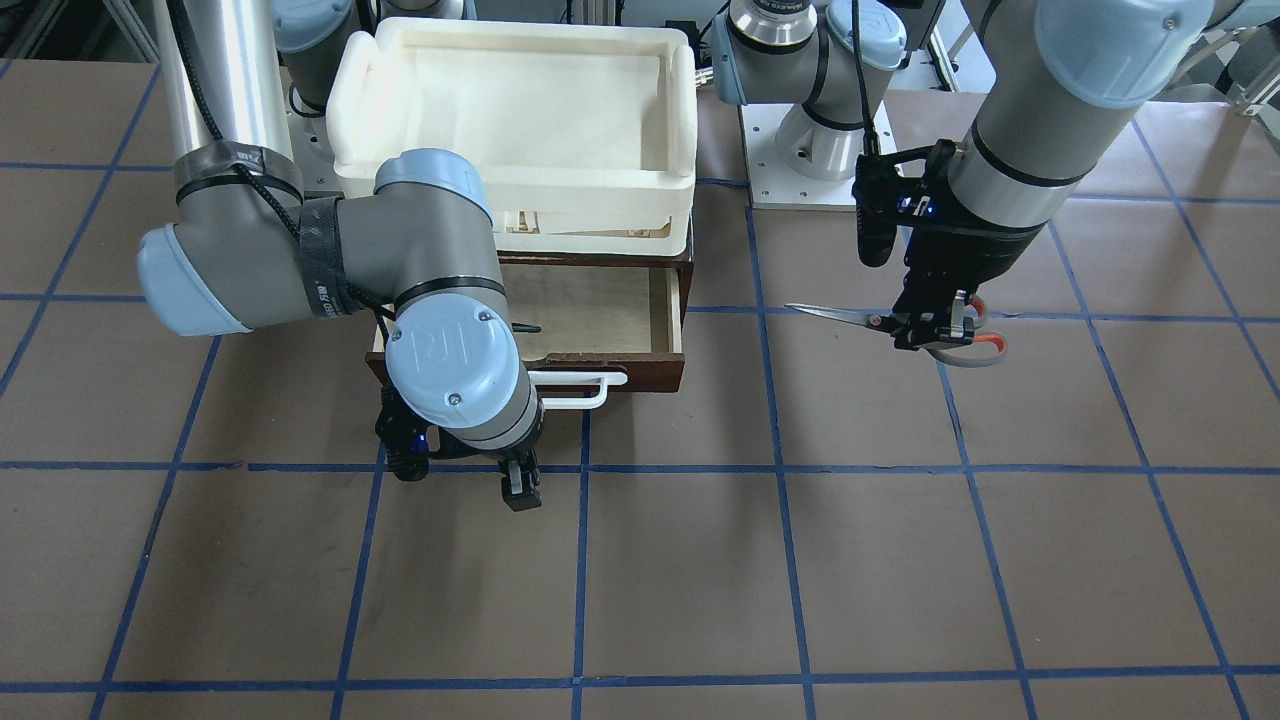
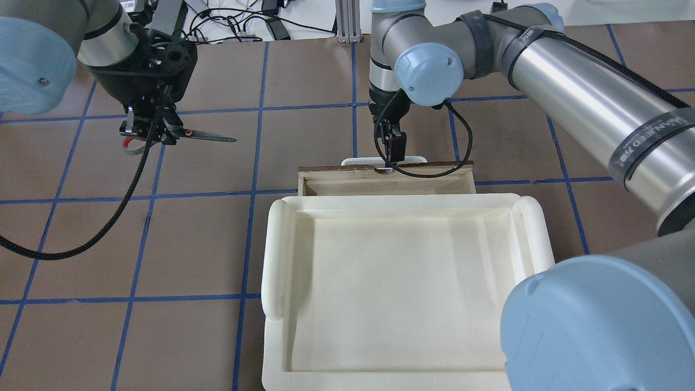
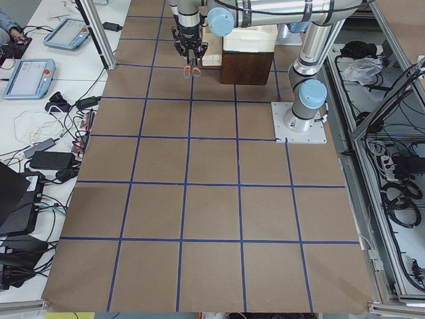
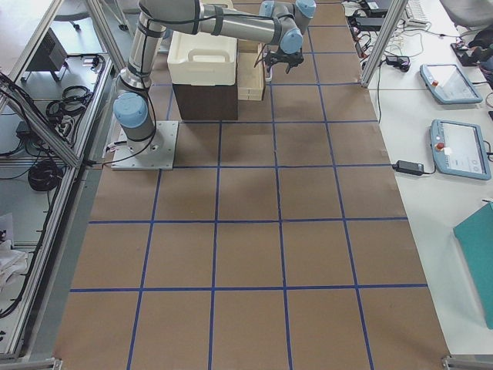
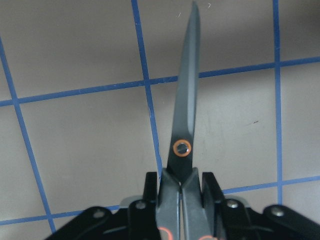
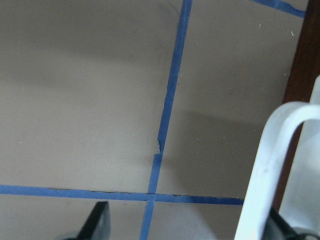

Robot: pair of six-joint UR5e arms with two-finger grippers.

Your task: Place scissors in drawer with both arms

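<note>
The task is judged to be roughly half done. The drawer [image 1: 610, 320] is seen open beneath the cream tray [image 1: 520, 185], and the scissors [image 1: 850, 316] are already lifted off the worktop [image 1: 700, 560]. What is left is the carry across, the lowering into the drawer, the release and probably the closing.

The scissors are grasped at the handle end by the left pincer [image 1: 935, 325], which is clenched on them. They are held level in the air with the blades shut. In the front-facing view they are well apart from the drawer, to its right, with the blade tips pointed towards it.

The right pincer [image 2: 392, 152] is placed at the drawer's near front. In the right wrist view its 2 fingers are seen spread, with the white bar handle [image 1: 585, 388] between them and close to 1 finger, so that finger is read as hooked behind it, pulling the drawer open.

Nothing is seen on the pale drawer floor, though part of it is hidden by the right arm. The tray on top is also seen to hold nothing.
</note>
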